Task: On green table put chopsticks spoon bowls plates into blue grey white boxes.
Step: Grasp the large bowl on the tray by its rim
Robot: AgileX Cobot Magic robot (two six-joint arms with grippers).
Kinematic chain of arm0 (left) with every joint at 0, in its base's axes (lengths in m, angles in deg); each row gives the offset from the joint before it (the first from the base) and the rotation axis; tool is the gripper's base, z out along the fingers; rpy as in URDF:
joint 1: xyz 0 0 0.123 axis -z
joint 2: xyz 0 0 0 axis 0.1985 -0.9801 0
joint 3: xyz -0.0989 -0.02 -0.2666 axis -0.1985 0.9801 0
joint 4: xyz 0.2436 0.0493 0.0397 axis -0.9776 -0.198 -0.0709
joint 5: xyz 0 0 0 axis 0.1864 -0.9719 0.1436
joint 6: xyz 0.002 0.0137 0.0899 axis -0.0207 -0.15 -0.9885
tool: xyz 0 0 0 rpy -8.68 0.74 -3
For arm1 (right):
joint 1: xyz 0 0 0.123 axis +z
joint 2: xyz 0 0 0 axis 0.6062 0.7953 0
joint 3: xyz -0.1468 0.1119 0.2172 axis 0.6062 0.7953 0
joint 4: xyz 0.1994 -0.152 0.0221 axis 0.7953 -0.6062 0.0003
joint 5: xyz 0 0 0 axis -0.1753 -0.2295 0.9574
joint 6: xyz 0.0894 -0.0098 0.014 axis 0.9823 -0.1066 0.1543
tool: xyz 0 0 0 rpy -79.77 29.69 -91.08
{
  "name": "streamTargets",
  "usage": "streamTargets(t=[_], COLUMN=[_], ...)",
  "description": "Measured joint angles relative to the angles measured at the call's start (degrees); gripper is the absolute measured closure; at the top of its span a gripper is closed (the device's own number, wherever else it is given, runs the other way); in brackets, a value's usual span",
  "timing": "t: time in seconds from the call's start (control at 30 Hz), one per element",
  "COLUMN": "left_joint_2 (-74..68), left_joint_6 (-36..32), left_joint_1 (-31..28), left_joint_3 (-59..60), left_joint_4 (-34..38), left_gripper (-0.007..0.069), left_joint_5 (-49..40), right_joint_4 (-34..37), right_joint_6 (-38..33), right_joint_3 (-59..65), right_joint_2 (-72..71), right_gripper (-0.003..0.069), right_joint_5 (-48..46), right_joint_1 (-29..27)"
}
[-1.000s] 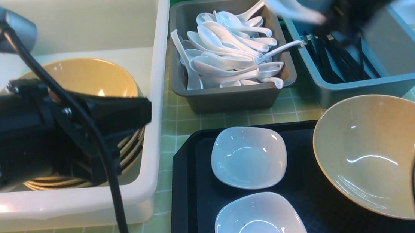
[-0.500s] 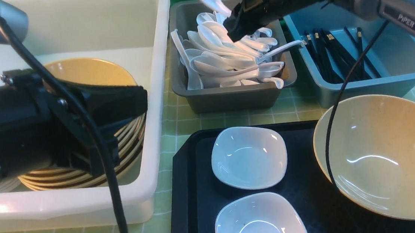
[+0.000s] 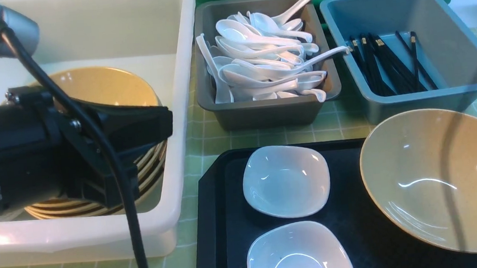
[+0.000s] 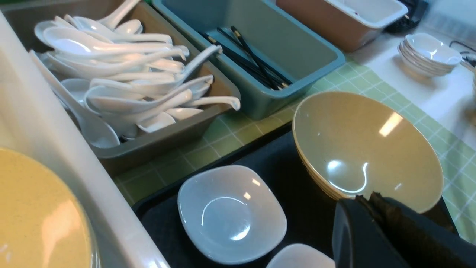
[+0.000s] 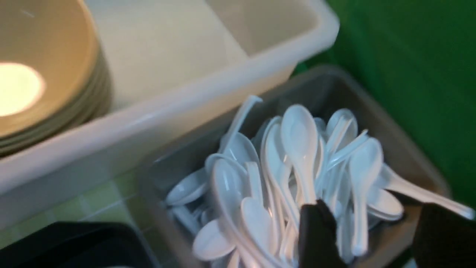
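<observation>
The grey box (image 3: 262,114) holds a pile of white spoons (image 3: 258,59). The blue box (image 3: 433,95) holds black chopsticks (image 3: 383,65). The white tub (image 3: 185,112) holds stacked tan bowls (image 3: 105,87). One tan bowl (image 3: 436,177) and two white plates (image 3: 286,181) (image 3: 296,254) lie on the black tray (image 3: 224,221). My left gripper (image 3: 164,125) hangs over the tub's right side, shut and empty (image 4: 366,197). My right gripper (image 5: 375,238) is open and empty above the spoons (image 5: 297,149); it does not show in the front view.
The green table (image 3: 204,141) shows between the boxes and the tray. In the left wrist view a brown bin (image 4: 334,22) and a stack of small white dishes (image 4: 431,56) stand beyond the blue box. A green backdrop stands behind the boxes.
My right arm carried a spoon leftwards over the grey box, let it go onto the pile and left the front view. My left arm barely moved.
</observation>
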Motion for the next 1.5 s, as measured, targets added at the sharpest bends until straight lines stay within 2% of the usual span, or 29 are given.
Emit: streamTargets(t=[0.1,0.23,0.3,0.33,0.37,0.43,0.5,0.53,0.6,0.67,0.7,0.8,0.93,1.17,1.2,1.27,1.33,1.37,1.4,1.5], left_joint_2=[-1.9,-7.5,-11.2,-15.2,-17.2,-22.2,-25.3,-29.7,-35.3,-41.2,-41.8,-51.9,-62.2,-75.2,-77.8,-78.5,-79.1,-79.1,-79.0,-78.4], left_joint_6=[0.8,0.3,-1.1,-3.2,-3.9,-3.6,-2.1,0.9,5.0,8.9,9.2,13.8,16.9,18.7,18.6,18.3,17.2,16.4,16.0,15.1], left_joint_1=[0.0,0.1,0.6,2.2,3.0,5.4,7.0,9.1,11.5,13.4,13.4,15.4,15.5,15.5,15.5,15.5,15.5,15.5,15.5,15.2], left_joint_3=[0.0,-0.3,-1.3,-3.4,-5.2,-9.1,-12.0,-16.1,-21.2,-26.5,-27.0,-35.8,-44.3,-54.8,-56.7,-57.8,-58.5,-58.8,-58.9,-58.9], left_joint_4=[0.9,5.3,7.4,9.5,10.1,10.4,10.1,8.9,5.9,2.1,1.8,-2.3,-3.7,-4.9,-4.9,-4.4,-3.2,-2.0,-1.8,-0.4], left_gripper=[0.0627,0.0627,0.0625,0.0624,0.0623,0.0618,0.0601,0.0566,0.0513,0.0449,0.0449,0.0335,0.0279,0.0285,0.0304,0.0345,0.0428,0.0517,0.0552,0.0602], left_joint_5=[-0.2,-3.5,-5.9,-9.9,-11.2,-13.3,-14.2,-14.7,-14.7,-14.7,-14.7,-15.2,-17.1,-19.7,-20.3,-20.9,-21.7,-22.4,-22.8,-23.7], right_joint_4=[-2.4,-4.5,-4.8,-5.0,-5.0,-5.1,-5.3,-5.6,-7.0,-9.8,-10.1,-13.0,-13.2,-13.2,-13.2,-13.2,-13.2,-13.2,-13.2,-13.2], right_joint_6=[0.5,5.8,7.2,8.7,9.3,10.7,11.9,13.9,16.6,19.2,19.5,23.8,24.5,24.7,24.7,24.7,24.7,24.5,24.5,24.1], right_joint_3=[6.7,19.8,26.9,36.7,41.0,51.0,55.4,62.0,66.5,68.7,69.0,69.4,69.4,69.4,69.4,69.4,69.4,69.4,69.4,69.4], right_joint_2=[-11.6,-25.8,-31.5,-39.2,-42.7,-50.4,-55.3,-62.1,-67.3,-71.1,-71.4,-74.7,-76.8,-76.9,-76.9,-76.9,-76.9,-76.9,-76.9,-76.9], right_gripper=[0.0399,0.0523,0.0562,0.0608,0.0622,0.0634,0.0636,0.0637,0.0637,0.0637,0.0637,0.0637,0.0637,0.0637,0.0637,0.0637,0.0637,0.0637,0.0636,0.0636], right_joint_5=[-5.2,-10.9,-10.6,-7.7,-5.9,-1.5,0.3,2.6,3.5,3.5,3.5,4.0,5.0,3.1,2.8,2.7,2.7,2.7,2.7,2.8], right_joint_1=[-0.1,-0.1,-0.1,-0.1,-0.1,-0.1,-0.1,-0.1,-0.1,-0.1,-0.1,-0.1,-0.1,-0.1,-0.1,-0.1,-0.1,-0.1,-0.1,-0.1])
